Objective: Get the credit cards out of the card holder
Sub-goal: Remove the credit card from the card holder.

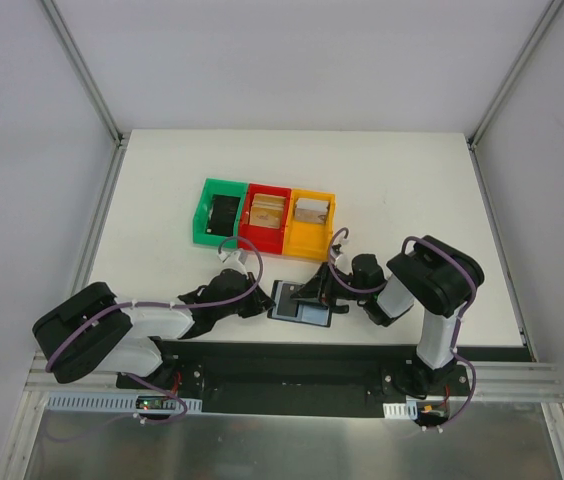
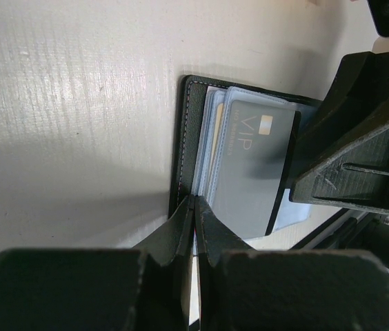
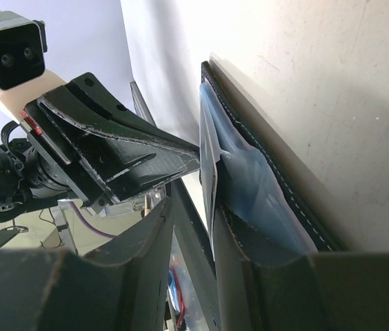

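The left end effector [image 2: 194, 215] is fully closed, its two fingertips pressed together. They touch the black stitched border of the card holder [image 2: 187, 131], at the corner nearest them. Whether they merely rest on that edge or nip it is hard to make out.

The card holder lies open on the white table [image 2: 77, 103], directly ahead of the left end effector and between it and the right end effector [image 3: 192, 207]. Just beyond the left fingertips, a grey-blue credit card lettered VIP with a gold chip mark faces up. Another credit card shows only as a thin tan-gold sliver among the pale layers beside that card, so the number of cards cannot be told. The right end effector's dark body covers the far side of the card holder.

The right end effector's jaws stand partly apart, with an open gap between them. One finger [image 3: 270, 283] overlaps the card holder's blue inner panel and hides its lower part. A thin pale edge runs down toward the gap, but nothing is clearly clamped.

Well beyond both end effectors stand a green bin [image 1: 205, 215], a red bin [image 1: 265, 236] and an orange bin [image 1: 309, 242], side by side and touching. Their contents are too small to identify.
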{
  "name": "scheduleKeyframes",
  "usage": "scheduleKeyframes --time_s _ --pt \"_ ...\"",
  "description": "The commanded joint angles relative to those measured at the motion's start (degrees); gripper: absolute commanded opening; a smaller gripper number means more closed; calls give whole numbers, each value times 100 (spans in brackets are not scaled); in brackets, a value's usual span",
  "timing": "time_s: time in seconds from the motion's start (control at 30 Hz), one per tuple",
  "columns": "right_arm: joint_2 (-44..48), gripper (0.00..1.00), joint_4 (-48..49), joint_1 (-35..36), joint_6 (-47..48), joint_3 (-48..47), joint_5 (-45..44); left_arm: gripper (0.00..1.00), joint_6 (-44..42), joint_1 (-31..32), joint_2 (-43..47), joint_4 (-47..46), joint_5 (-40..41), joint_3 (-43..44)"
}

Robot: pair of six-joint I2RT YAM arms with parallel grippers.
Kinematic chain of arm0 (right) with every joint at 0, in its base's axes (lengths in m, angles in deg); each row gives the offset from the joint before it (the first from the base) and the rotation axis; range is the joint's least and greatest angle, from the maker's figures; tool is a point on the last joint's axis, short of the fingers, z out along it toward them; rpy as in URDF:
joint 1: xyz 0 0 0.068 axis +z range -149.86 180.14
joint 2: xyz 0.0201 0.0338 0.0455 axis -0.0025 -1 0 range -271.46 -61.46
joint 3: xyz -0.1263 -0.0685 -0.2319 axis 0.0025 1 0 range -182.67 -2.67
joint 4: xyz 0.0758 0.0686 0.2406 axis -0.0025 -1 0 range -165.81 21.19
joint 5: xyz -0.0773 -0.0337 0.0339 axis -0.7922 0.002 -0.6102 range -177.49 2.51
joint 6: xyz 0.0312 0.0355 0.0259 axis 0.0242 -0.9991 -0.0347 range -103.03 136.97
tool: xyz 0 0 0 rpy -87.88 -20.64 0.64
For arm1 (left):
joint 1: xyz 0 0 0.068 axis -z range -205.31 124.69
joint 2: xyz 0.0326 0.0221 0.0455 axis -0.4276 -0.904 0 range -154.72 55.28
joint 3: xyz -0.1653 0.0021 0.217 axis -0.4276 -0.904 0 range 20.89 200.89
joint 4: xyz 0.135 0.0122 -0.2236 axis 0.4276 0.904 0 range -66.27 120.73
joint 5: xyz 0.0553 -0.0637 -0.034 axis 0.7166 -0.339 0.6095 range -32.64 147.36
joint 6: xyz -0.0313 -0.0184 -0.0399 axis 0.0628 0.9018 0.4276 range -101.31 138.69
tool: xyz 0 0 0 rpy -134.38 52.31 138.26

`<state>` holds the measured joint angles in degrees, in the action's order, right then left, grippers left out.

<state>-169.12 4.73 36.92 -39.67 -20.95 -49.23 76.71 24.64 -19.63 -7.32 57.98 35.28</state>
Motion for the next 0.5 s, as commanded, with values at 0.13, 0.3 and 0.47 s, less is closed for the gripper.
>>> scheduleKeyframes --time_s 0.13,0.3,0.47 --pt "157 31 328 -47 4 106 182 0 139 76 117 556 324 -182" --pt "175 31 337 -74 30 158 191 0 183 76 153 565 377 -226" --pt "201 31 337 -100 48 220 199 0 227 67 188 591 430 -270"
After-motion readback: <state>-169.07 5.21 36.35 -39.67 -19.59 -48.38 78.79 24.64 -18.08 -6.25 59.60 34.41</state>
